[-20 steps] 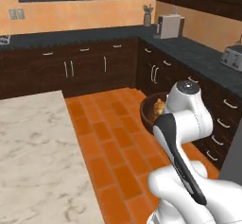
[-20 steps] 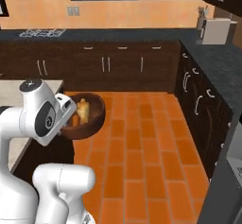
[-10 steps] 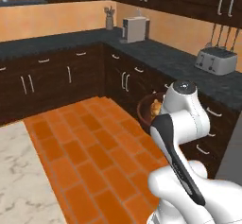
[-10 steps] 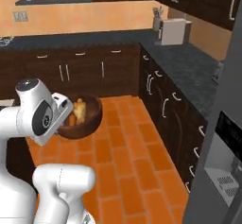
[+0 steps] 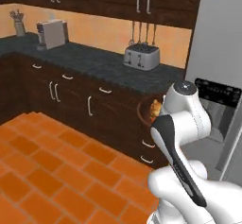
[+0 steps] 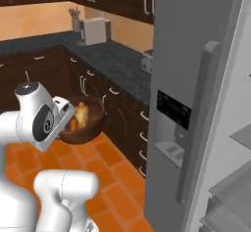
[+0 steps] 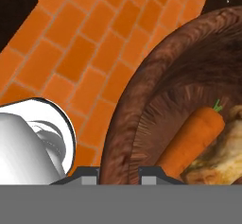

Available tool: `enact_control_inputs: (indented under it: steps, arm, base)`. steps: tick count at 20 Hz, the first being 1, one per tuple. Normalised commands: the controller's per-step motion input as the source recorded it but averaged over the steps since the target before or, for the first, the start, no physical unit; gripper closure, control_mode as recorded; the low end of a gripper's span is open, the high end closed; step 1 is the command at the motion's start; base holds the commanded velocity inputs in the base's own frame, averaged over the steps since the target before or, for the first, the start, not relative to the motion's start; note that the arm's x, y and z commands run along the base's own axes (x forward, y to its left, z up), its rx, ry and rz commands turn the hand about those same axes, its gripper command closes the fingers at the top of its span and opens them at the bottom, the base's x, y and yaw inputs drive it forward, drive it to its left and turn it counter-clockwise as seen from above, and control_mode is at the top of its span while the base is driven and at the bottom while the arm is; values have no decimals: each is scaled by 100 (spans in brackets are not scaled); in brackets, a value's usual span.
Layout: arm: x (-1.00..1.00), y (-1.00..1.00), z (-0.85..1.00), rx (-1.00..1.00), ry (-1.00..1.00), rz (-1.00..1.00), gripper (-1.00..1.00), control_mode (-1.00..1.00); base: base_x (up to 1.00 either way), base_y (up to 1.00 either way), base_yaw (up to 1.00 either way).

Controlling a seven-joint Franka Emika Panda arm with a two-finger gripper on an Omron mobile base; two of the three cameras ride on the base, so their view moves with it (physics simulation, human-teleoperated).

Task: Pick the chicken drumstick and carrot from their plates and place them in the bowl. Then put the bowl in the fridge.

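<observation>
Gripper [image 7: 119,173] pinches the bowl [image 7: 142,100] rim at 6 o'clock — carrot [image 7: 191,140] and chicken drumstick [image 7: 222,152] inside. Rigid, glossy wood likely slips; keep level toward the fridge [image 6: 196,79] at 3 o'clock.

A home kitchen: dark cabinets [image 5: 71,95], black counter [image 5: 90,60] with toaster [image 5: 141,56], steel fridge [image 6: 196,104], orange tiled floor [image 5: 47,171].

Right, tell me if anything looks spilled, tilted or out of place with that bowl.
Nothing stands out. The bowl is carried roughly level above the floor, with the carrot and chicken drumstick inside it, the fridge close by.
</observation>
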Motion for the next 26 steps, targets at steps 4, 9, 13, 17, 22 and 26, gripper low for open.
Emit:
enact_control_inputs:
  steps: [4, 9, 13, 17, 22, 26]
  arm:
    - [0, 0, 0, 0, 0, 0, 100, 100]
    - [0, 0, 0, 0, 0, 0, 100, 100]
    - [0, 0, 0, 0, 0, 0, 100, 100]
    - [0, 0, 0, 0, 0, 0, 100, 100]
    - [0, 0, 0, 0, 0, 0, 100, 100]
    - [0, 0, 0, 0, 0, 0, 100, 100]
  base:
    - [13, 1, -76]
    - [12, 8, -75]
    - [21, -1, -70]
    - [23, -28, -52]
    - [25, -25, -38]
    - [10, -30, -34]
